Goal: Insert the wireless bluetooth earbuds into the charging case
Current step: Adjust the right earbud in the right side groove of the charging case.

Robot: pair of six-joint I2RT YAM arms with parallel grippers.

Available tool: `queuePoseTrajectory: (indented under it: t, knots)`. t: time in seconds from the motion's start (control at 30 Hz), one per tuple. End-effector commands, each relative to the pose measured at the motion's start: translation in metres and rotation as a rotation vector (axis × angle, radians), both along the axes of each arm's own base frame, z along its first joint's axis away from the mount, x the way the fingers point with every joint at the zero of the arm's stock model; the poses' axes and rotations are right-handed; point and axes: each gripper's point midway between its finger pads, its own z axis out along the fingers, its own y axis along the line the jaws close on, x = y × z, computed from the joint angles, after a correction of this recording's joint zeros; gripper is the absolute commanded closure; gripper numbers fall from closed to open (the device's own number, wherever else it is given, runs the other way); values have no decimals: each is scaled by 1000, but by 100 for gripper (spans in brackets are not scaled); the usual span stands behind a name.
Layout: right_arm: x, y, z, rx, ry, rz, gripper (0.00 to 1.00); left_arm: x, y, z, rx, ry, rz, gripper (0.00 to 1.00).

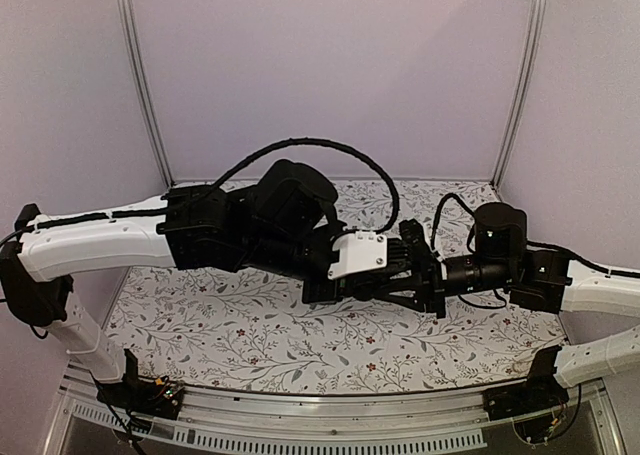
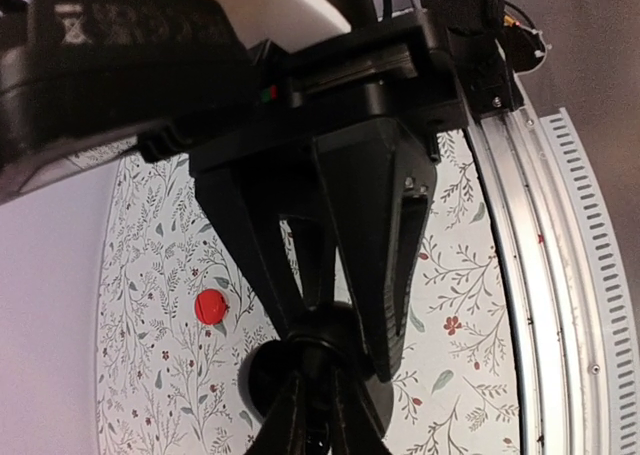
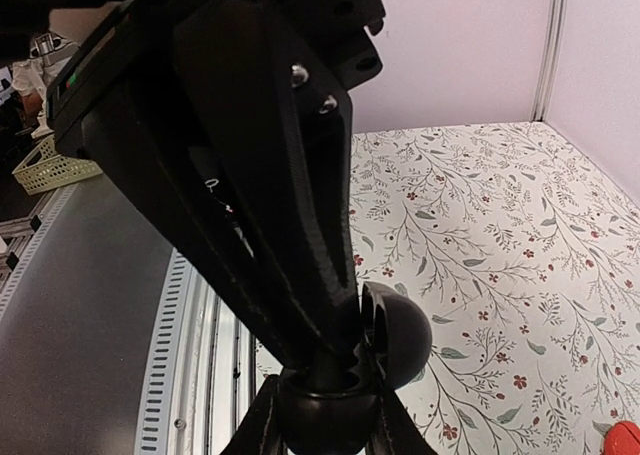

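The glossy black charging case (image 3: pixel 330 420) is held above the floral table with its lid (image 3: pixel 405 335) swung open. My right gripper (image 3: pixel 328 425) is shut on the case base. It also shows in the top view (image 1: pixel 430 275). My left gripper (image 2: pixel 322 385) comes from the opposite side with its jaws close together and its tips down in the open case base (image 2: pixel 335 337). It also shows in the right wrist view (image 3: pixel 340 363). The earbuds are hidden; no bud shows between the left fingertips or in the case.
A flat red round disc (image 2: pixel 211 306) lies on the floral table cover (image 1: pixel 250 325), also at the right wrist view's corner (image 3: pixel 625 440). A slotted metal rail (image 1: pixel 330 417) runs along the near edge. Lilac walls stand close behind and at both sides.
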Motion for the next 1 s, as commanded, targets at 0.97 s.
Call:
queuePoseTrajectory:
  t: [0.97]
  knots:
    - [4, -7, 54, 177, -122, -74, 100, -24, -16, 19, -122, 137, -80, 100]
